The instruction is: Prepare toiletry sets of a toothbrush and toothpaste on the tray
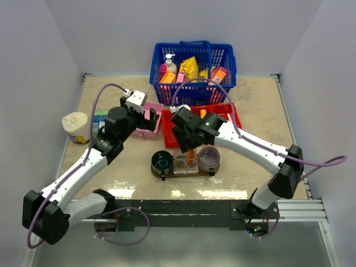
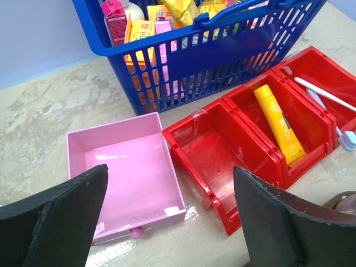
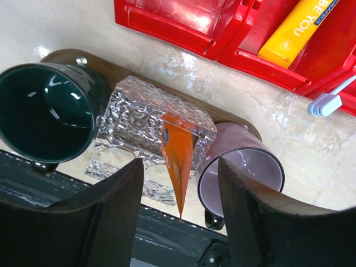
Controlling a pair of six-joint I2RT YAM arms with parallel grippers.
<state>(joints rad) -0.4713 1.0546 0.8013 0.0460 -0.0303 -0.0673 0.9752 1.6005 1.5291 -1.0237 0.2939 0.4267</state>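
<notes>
The brown tray point(image 1: 214, 170) holds a dark green mug point(image 1: 162, 161), a clear textured glass holder point(image 1: 184, 164) and a purple mug point(image 1: 209, 157). An orange toothpaste tube point(image 3: 177, 146) stands upright in the holder point(image 3: 139, 125), crimped end up. My right gripper point(image 3: 179, 169) is open just above it, one finger on each side, not touching it. A yellow toothpaste tube point(image 2: 280, 125) lies in the red bin's middle compartment. A white and a light blue toothbrush lie in its right compartment. My left gripper point(image 2: 171, 173) is open and empty above the pink box point(image 2: 130, 172).
The red three-compartment bin point(image 1: 169, 133) sits behind the tray, with the blue basket point(image 1: 193, 83) of goods behind it. A white roll point(image 1: 75, 127) stands at the left. The tray's rim also shows in the right wrist view point(image 3: 67, 55).
</notes>
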